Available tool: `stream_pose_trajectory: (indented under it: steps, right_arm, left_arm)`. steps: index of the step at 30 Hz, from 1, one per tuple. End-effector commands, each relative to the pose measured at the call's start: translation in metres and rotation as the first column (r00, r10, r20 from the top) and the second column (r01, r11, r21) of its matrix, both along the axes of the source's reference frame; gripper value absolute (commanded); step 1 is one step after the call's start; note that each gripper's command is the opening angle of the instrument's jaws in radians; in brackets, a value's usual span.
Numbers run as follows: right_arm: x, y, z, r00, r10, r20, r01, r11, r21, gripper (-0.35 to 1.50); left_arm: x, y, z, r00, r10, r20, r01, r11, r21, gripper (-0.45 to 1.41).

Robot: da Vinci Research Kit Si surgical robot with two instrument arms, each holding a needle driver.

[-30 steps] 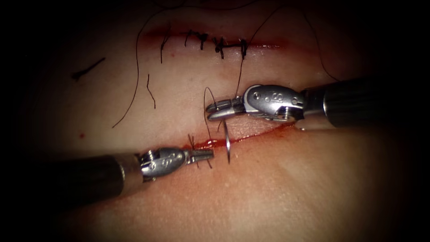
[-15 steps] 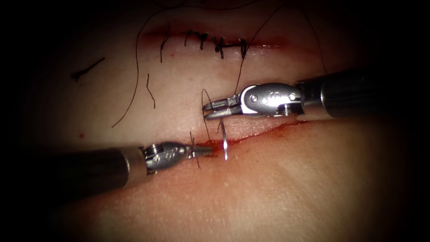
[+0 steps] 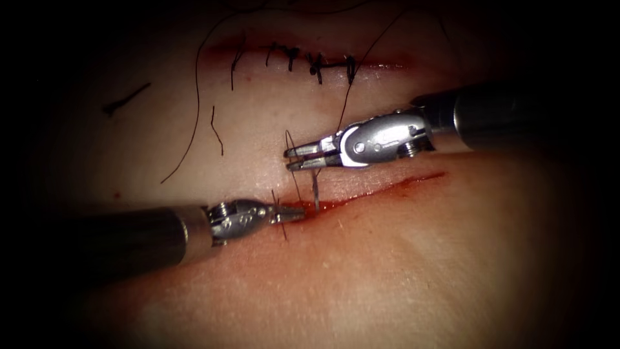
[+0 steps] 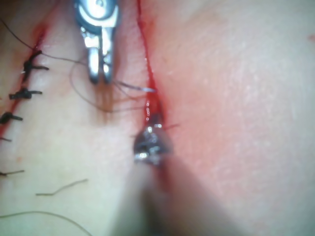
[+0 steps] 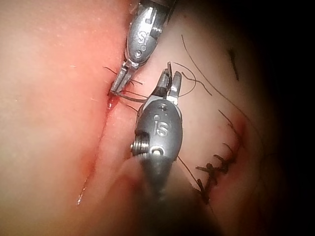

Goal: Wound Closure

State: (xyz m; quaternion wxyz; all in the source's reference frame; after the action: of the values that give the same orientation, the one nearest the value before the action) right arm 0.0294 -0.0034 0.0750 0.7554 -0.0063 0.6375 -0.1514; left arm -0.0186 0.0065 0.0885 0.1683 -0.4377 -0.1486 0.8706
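Observation:
On the tissue (image 3: pixel 400 258) a lower cut (image 3: pixel 374 186) lies open, wet with red fluid. My right tool (image 3: pixel 289 158) sits just above it, shut on the curved needle (image 3: pixel 316 190) near its tail end. The needle hangs down from the jaws and its tip goes into the cut's left part. In the right wrist view the needle (image 5: pixel 129 97) runs from my right tool (image 5: pixel 168 81) to the cut edge. My left tool (image 3: pixel 294 213) rests shut at the cut's left end, beside a knot with short thread ends, holding nothing I can make out. Dark thread (image 3: pixel 349 97) trails upward.
A second cut (image 3: pixel 310 63) higher on the tissue is closed with several dark stitches. Loose thread (image 3: pixel 194 110) curves down its left side, and cut thread ends (image 3: pixel 126 98) lie on the tissue at the left. Both shafts cross low over the tissue.
My right tool has moved left and up and turned, carrying the needle left; less of the needle shows and its tip now stands in the cut. My left tool has shifted slightly up.

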Motion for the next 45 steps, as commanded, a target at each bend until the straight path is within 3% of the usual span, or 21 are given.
stream_pose_trajectory:
  steps: [1,9,22,45]
  right_arm:
    - [0.0007,-0.0004,0.0007,1.000,-0.003,-0.003,0.003,1.000,-0.020,-0.35]
    - [0.0009,-0.0024,0.0018,1.000,-0.006,-0.022,0.004,0.993,-0.116,-0.35]
    - [0.0014,-0.0026,0.0019,0.999,-0.014,-0.034,0.005,0.971,-0.240,-0.35]
    - [0.0023,-0.0047,0.0027,0.999,-0.011,-0.047,-0.003,0.958,-0.287,-0.35]
  left_arm:
    - [-0.0006,-0.0003,0.0007,1.000,0.001,0.001,-0.001,1.000,0.001,-0.45]
    - [-0.0005,0.0002,0.0008,1.000,-0.003,-0.003,0.003,1.000,-0.001,-0.45]
    - [-0.0004,0.0003,0.0007,1.000,-0.003,-0.003,0.003,1.000,0.000,-0.45]
    - [0.0004,-0.0001,0.0003,1.000,-0.003,-0.006,0.003,1.000,-0.005,-0.45]
